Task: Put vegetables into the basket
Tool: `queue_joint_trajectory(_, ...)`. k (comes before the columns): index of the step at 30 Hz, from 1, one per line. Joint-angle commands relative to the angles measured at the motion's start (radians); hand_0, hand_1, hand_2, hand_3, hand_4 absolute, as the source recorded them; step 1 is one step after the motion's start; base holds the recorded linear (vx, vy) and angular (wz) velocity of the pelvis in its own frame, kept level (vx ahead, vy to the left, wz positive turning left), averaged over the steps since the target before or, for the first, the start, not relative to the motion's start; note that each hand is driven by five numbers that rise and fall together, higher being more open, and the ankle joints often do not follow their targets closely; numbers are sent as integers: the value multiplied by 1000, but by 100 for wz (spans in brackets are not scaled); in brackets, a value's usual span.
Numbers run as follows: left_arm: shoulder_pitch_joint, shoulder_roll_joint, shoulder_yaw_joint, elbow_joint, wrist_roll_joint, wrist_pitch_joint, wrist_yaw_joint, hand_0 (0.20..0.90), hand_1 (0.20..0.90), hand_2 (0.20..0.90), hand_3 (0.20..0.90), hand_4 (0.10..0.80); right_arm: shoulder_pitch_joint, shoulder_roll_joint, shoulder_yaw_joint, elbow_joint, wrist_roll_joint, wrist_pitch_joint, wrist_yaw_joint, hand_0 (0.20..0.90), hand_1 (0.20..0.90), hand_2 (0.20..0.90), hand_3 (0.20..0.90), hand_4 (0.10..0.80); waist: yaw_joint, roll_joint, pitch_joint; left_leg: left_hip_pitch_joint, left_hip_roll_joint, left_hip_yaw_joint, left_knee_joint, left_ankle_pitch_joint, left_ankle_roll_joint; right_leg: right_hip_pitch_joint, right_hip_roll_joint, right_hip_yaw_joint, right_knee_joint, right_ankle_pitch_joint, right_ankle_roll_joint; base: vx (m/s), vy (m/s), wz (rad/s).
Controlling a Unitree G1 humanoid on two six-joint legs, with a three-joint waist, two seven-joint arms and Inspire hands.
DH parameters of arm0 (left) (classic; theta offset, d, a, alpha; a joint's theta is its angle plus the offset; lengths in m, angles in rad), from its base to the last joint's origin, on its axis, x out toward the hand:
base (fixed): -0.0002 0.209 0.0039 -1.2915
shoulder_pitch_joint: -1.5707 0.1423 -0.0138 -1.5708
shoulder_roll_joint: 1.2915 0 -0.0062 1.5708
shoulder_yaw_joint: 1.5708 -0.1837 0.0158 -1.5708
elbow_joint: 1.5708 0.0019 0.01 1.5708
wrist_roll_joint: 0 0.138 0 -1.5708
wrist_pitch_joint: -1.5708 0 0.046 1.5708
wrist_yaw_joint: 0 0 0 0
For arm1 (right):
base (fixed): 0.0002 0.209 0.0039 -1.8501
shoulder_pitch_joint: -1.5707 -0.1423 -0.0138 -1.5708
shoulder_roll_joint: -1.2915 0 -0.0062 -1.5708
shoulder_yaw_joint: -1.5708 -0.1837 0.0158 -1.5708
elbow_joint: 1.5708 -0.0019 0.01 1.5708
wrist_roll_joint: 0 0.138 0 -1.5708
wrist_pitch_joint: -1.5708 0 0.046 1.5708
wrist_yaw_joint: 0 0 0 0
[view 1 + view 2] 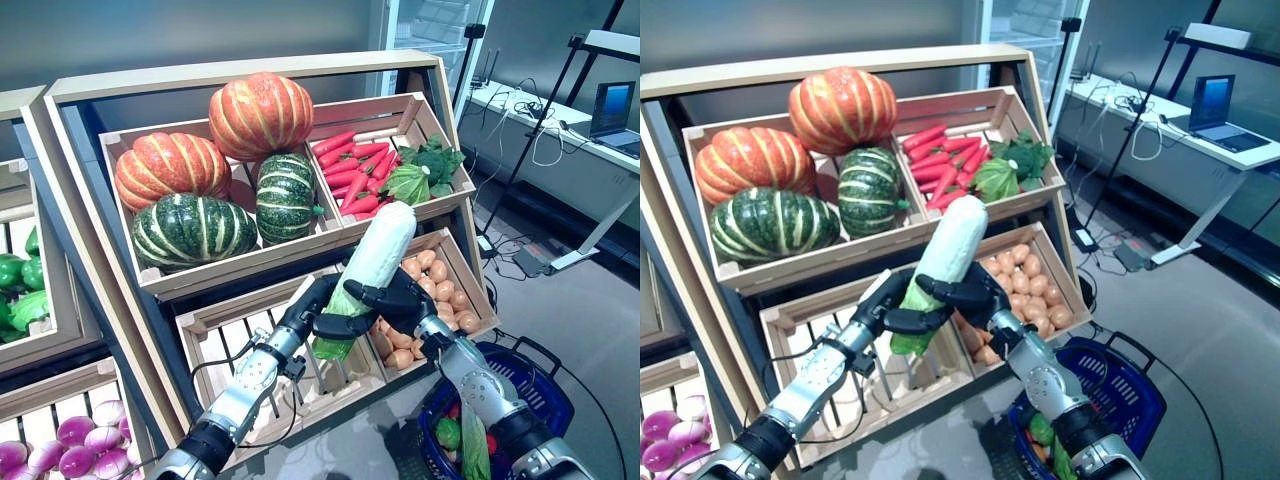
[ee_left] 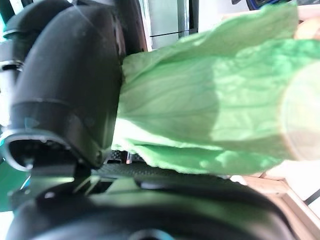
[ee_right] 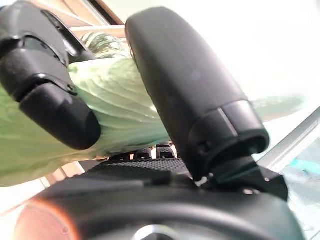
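Observation:
A long napa cabbage (image 1: 375, 258), white at the top and leafy green at its lower end, stands tilted in front of the lower crates. My left hand (image 1: 325, 312) is curled round its green lower part, seen up close as green leaves (image 2: 210, 110). My right hand (image 1: 398, 297) is held open at the same cabbage from the other side, its thumb and fingers spread by the leaves (image 3: 120, 107). A blue basket (image 1: 540, 395) sits on the floor at lower right, holding some green and red vegetables.
A slanted wooden stand (image 1: 250, 80) holds crates: pumpkins (image 1: 262, 115) and green squashes (image 1: 192, 230) above, red carrots (image 1: 355, 170) and leafy greens (image 1: 425, 170) beside them, potatoes (image 1: 435, 290) below. The lower left crate (image 1: 230, 345) is empty. Purple turnips (image 1: 70, 435) lie at far left.

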Motion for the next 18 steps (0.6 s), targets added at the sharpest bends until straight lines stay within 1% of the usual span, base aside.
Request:
queue_joint_trajectory(1, -116, 5, -66, -1, 6, -136, -47, 300, 300, 300, 300, 400, -251, 138, -231, -100, 314, -52, 147, 900, 900, 900, 900, 800, -3, -35, -46, -23, -71, -40, 1, -90, 76, 68, -1, 40, 3, -99, -38, 0, 0, 0)
queue_joint_trajectory(3, -114, 8, -66, -3, 3, -135, -51, 300, 300, 300, 300, 400, -253, 134, -229, -95, 320, -28, 180, 900, 900, 900, 900, 800, -1, -35, -47, -23, -72, -43, 1, -90, 76, 69, -1, 38, 3, -99, -38, 0, 0, 0)
queue_joint_trajectory(5, -113, 11, -66, -3, -1, -138, -56, 300, 300, 300, 300, 400, -261, 119, -224, -87, 303, -41, 205, 900, 900, 900, 900, 800, 1, -36, -47, -23, -72, -45, 1, -90, 76, 69, 0, 37, 3, -99, -38, 0, 0, 0)
queue_joint_trajectory(6, -113, 11, -69, -1, -1, -140, -55, 300, 300, 300, 300, 400, -263, 118, -220, -85, 296, -46, 233, 900, 900, 900, 900, 800, 1, -37, -47, -23, -72, -45, 1, -90, 76, 69, 0, 37, 3, -99, -39, 0, 0, 0)
queue_joint_trajectory(7, -113, 14, -69, -1, -3, -143, -56, 300, 300, 300, 300, 400, -272, 109, -212, -93, 270, -54, 325, 900, 900, 900, 900, 800, 2, -39, -46, -25, -73, -47, 1, -90, 77, 67, 0, 38, 3, -99, -39, 0, 0, 0)
queue_joint_trajectory(8, -111, 15, -69, 0, -2, -144, -57, 300, 300, 300, 300, 400, -272, 105, -209, -98, 256, -56, 346, 900, 900, 900, 900, 800, 2, -39, -46, -25, -73, -46, 1, -90, 77, 67, 0, 38, 3, -100, -39, 0, 0, 0)
queue_joint_trajectory(9, -108, 15, -69, 0, -1, -147, -58, 300, 300, 300, 300, 400, -273, 92, -202, -110, 199, -94, 364, 900, 900, 900, 900, 800, 3, -40, -47, -26, -73, -46, 1, -91, 77, 66, 0, 38, 3, -100, -39, 0, 0, 0)
queue_joint_trajectory(10, -107, 16, -69, 0, -2, -147, -60, 300, 300, 300, 300, 400, -277, 81, -199, -113, 156, -125, 357, 900, 900, 900, 900, 800, 4, -41, -47, -26, -73, -48, 1, -91, 77, 66, 0, 38, 3, -101, -39, 0, 0, 0)
queue_joint_trajectory(11, -108, 16, -70, 0, -2, -146, -61, 300, 300, 300, 300, 400, -295, 52, -186, -113, 30, -197, 352, 900, 900, 900, 900, 800, 5, -43, -47, -27, -74, -49, 1, -92, 77, 66, 0, 39, 3, -101, -39, 0, 0, 0)
queue_joint_trajectory(12, -109, 18, -73, 2, -3, -148, -59, 300, 300, 300, 300, 400, -310, 22, -174, -112, -50, -263, 316, 900, 900, 900, 900, 800, 5, -44, -47, -27, -74, -51, 1, -91, 77, 66, 0, 39, 3, -101, -39, 0, 0, 0)
queue_joint_trajectory(14, -107, 20, -70, -2, -5, -143, -56, 300, 300, 300, 300, 400, -328, -28, -174, -99, -181, -363, 233, 900, 900, 900, 900, 800, 3, -45, -48, -26, -74, -51, 1, -91, 76, 65, 1, 41, 3, -99, -39, 0, 0, 0)
queue_joint_trajectory(15, -103, 24, -64, -3, -5, -143, -58, 300, 300, 300, 300, 400, -340, -61, -183, -91, -224, -399, 195, 900, 900, 900, 900, 800, 0, -46, -48, -25, -73, -49, 1, -91, 77, 65, 2, 44, 3, -98, -38, 0, 0, 0)
queue_joint_trajectory(18, -96, 23, -57, -4, 6, -146, -52, 300, 300, 300, 300, 400, -340, -80, -206, -103, -254, -446, 142, 900, 900, 900, 900, 800, -4, -46, -44, -25, -73, -44, 1, -90, 78, 64, 3, 52, 3, -95, -37, 0, 0, 0)
